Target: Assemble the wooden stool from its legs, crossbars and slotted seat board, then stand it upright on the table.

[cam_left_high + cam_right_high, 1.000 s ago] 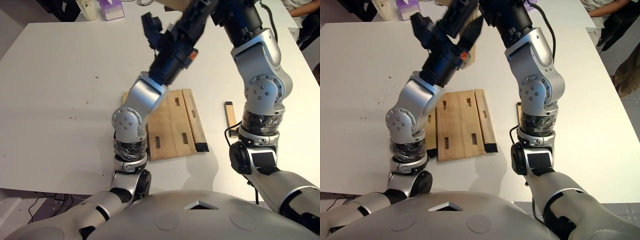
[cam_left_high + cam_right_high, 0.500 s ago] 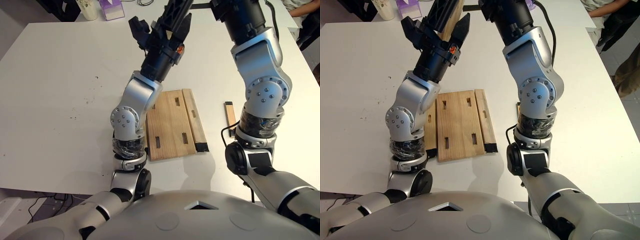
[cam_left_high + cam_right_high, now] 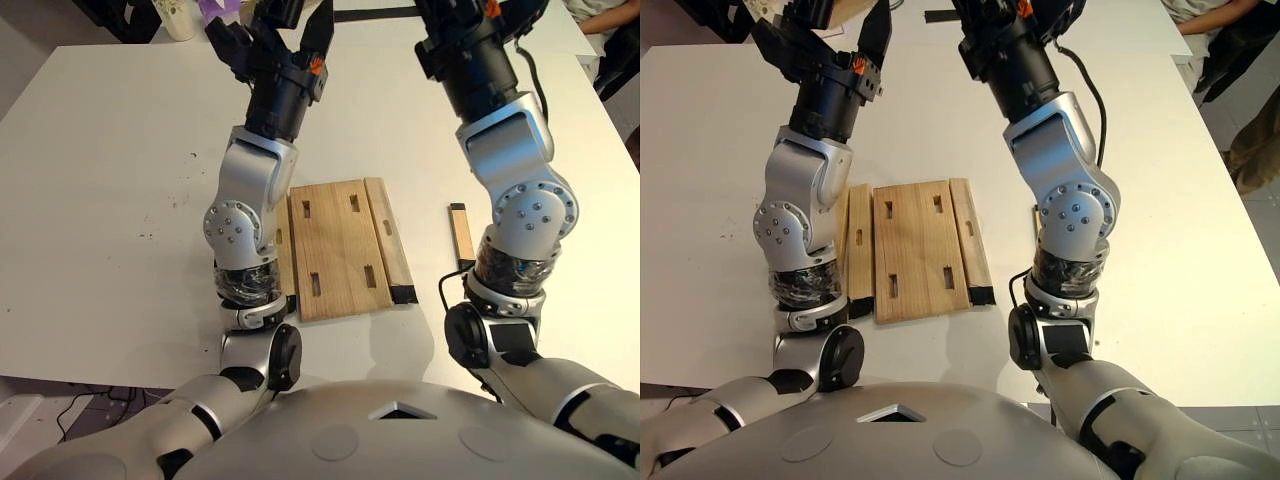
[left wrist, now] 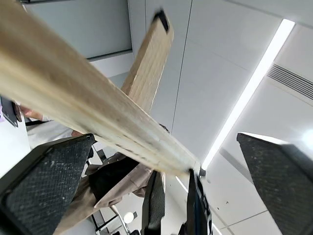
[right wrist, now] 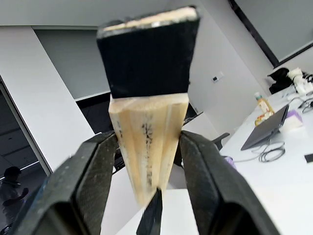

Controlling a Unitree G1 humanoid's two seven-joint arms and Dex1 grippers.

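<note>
The slotted seat board lies flat in the middle of the table. A wooden bar with a black end lies along its right side, and another bar along its left side. A shorter piece lies further right, behind my right arm. Both arms are raised high over the far side of the table. My left gripper is open, with a pale wooden bar running up between its fingers. My right gripper is shut on a wooden leg with a black end cap.
A bottle and a purple box stand at the far left edge of the white table. A black strip lies on the surface behind. The table's left half and the area right of the short piece are bare.
My left arm has swung to the left with its gripper open. The two grippers, close together a second ago, now stand apart. The parts on the table have not moved.
</note>
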